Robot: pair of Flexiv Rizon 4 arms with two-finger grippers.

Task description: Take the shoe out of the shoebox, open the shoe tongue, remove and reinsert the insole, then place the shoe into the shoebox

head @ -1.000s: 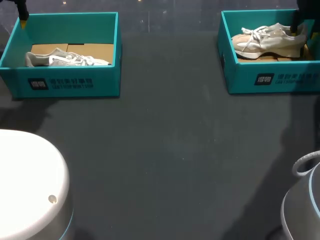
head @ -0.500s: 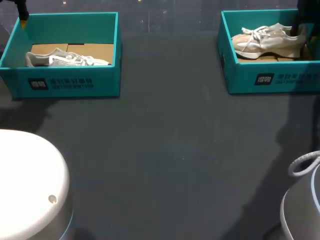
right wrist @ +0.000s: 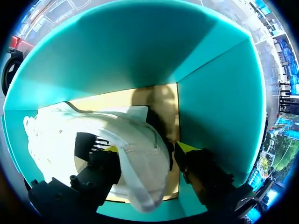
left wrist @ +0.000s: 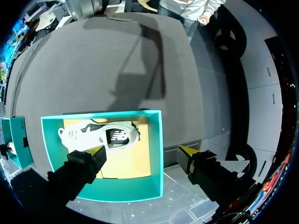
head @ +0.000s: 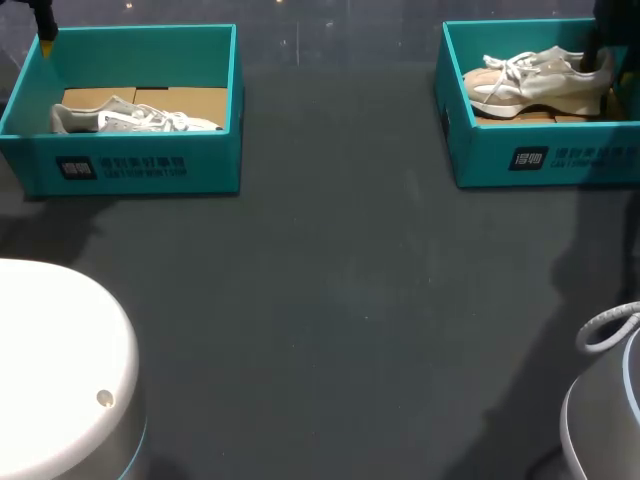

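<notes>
Step in hand: lifting out beige-and-white shoe [head: 535,80], soft upper, laced, thick moulded sole, resting on cardboard [right wrist: 161,100] in teal right box [head: 540,160] at table's [head: 330,300] far right corner. Right gripper [right wrist: 147,149] spread astride padded heel [right wrist: 154,163]; next, probably closing and raising clear of box. Left gripper [left wrist: 142,150] apart, empty, above left box [head: 140,165], far left corner.
</notes>
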